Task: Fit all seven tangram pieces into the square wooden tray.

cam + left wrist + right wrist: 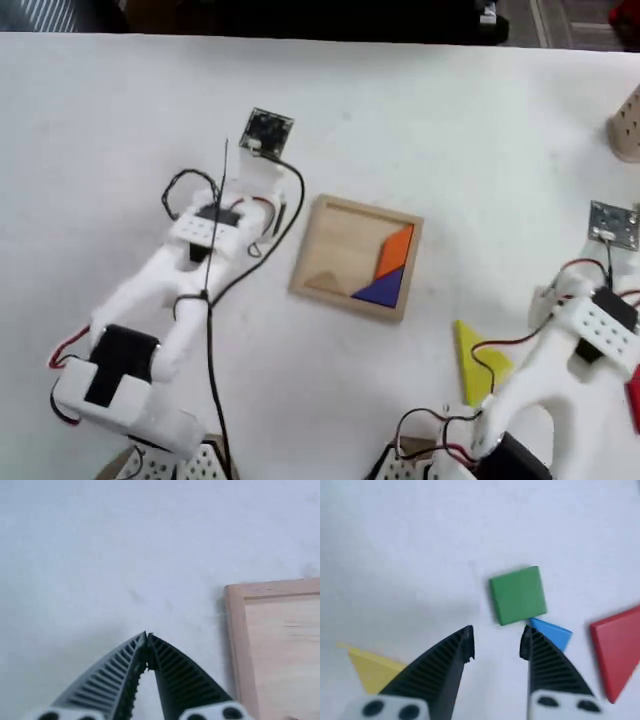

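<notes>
right hand (497, 642) is hovering released by the green square (518, 595); best centring on it, off the blue piece (551, 632); left hand (147, 652) is sitting clenched.

Red piece (618, 650) partly off-frame.

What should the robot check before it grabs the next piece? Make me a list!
1. Right fingers open: ok.
2. Green square lying flat ahead of them: ok.
3. Blue triangle clear of the square: not ok, it sits right at its corner.
4. Tray has room: ok, the orange piece and purple piece sit in one corner, with bare wood beside them.
5. Left fingers shut, beside the tray, not over it: ok.
6. All seven pieces found: cannot tell.
</notes>
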Motion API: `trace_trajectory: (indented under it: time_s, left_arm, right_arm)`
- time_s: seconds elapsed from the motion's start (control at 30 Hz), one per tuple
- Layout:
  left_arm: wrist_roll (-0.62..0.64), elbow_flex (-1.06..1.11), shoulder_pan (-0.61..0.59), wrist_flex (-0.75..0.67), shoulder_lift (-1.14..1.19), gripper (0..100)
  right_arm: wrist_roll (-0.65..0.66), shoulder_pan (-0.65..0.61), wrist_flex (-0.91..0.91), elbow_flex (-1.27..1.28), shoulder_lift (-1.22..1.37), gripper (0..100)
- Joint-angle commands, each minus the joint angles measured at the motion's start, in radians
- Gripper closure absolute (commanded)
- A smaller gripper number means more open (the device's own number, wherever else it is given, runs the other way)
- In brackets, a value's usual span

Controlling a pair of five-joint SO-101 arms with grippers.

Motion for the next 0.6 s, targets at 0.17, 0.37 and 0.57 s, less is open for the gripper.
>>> trace_trajectory:
  time_s: [0.17,0.37,0.57]
  left_arm:
    - [-0.032,-0.072,-0.053,-0.021,0.005,96]
    - [-0.034,-0.072,-0.071,0.068,0.005,80]
    - [-0.04,-0.074,-0.073,0.089,0.005,79]
  right_arm:
    - [0.196,0.216,0.005,-0.092,-0.035,83.9]
    - [0.292,0.219,0.018,-0.103,0.093,83.9]
    - [0.413,0.188,0.018,-0.249,0.383,78.5]
